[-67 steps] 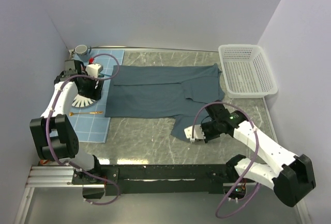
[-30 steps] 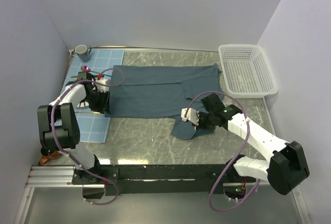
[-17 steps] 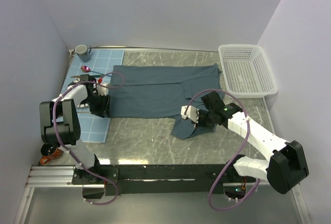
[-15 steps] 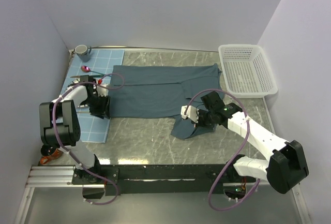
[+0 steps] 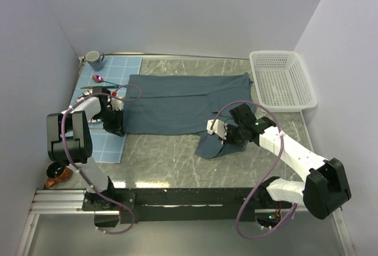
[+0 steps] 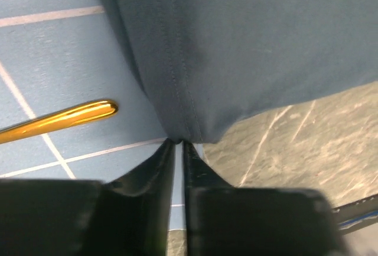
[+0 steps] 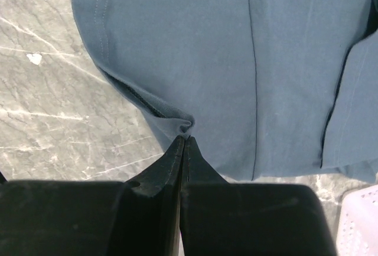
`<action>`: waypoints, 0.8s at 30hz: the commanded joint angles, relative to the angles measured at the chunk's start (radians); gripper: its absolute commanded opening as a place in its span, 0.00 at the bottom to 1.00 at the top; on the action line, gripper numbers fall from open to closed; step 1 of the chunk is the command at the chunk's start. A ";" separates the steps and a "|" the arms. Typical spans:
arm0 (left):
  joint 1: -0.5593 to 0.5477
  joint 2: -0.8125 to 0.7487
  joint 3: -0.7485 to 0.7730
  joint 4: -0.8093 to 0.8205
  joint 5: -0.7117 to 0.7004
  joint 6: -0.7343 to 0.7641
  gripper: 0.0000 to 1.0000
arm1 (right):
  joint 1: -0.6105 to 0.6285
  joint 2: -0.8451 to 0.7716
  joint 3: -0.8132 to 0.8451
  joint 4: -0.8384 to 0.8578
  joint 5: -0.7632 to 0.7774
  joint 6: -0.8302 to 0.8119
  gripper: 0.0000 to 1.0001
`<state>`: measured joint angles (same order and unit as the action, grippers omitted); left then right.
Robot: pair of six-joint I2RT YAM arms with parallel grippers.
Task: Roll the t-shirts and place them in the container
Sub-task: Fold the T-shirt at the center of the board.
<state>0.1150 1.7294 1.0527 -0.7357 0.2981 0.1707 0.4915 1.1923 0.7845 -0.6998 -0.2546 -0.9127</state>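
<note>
The dark slate-blue t-shirt [image 5: 177,105] lies spread flat across the marble table, one sleeve hanging toward the near edge. My left gripper [image 5: 116,128] is at the shirt's near-left corner, where it overlaps the placemat. In the left wrist view its jaws [image 6: 179,143] stand almost together, tips pinching the hemmed corner of the t-shirt [image 6: 248,43]. My right gripper [image 5: 223,139] is over the near sleeve. In the right wrist view it [image 7: 185,139] is shut on a small puckered fold of the t-shirt [image 7: 236,61].
A light blue gridded placemat [image 5: 97,143] lies at the left, with a grey mug [image 5: 93,60] and a pink spoon [image 5: 97,79] at its far end. A gold utensil [image 6: 59,120] lies beside the shirt corner. A white basket [image 5: 282,80] stands at the back right.
My left gripper came down off the placemat to the shirt's near-left corner and its jaws closed there. The right gripper stayed shut on the sleeve and shifted only a little.
</note>
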 commanded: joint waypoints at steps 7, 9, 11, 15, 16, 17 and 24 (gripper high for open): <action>-0.009 -0.056 0.087 -0.070 0.090 0.036 0.01 | -0.142 -0.085 0.108 -0.009 0.002 0.165 0.00; -0.009 -0.054 0.128 -0.090 0.096 0.038 0.01 | -0.165 -0.094 0.151 -0.007 0.006 0.185 0.00; -0.009 -0.044 0.176 -0.103 0.101 0.039 0.01 | -0.198 -0.091 0.185 0.000 0.020 0.209 0.00; -0.008 0.001 0.259 -0.117 0.102 0.041 0.01 | -0.246 -0.041 0.269 0.058 0.041 0.207 0.00; -0.011 0.022 0.277 -0.117 0.102 0.041 0.01 | -0.254 -0.025 0.285 0.071 0.047 0.198 0.00; -0.011 0.033 0.311 -0.119 0.102 0.039 0.01 | -0.272 -0.008 0.300 0.083 0.052 0.192 0.00; -0.028 0.169 0.477 -0.139 0.078 0.024 0.01 | -0.321 0.151 0.441 0.180 0.089 0.123 0.00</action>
<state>0.1020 1.8320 1.4422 -0.8505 0.3763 0.1963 0.1974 1.2827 1.1339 -0.6113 -0.2035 -0.7502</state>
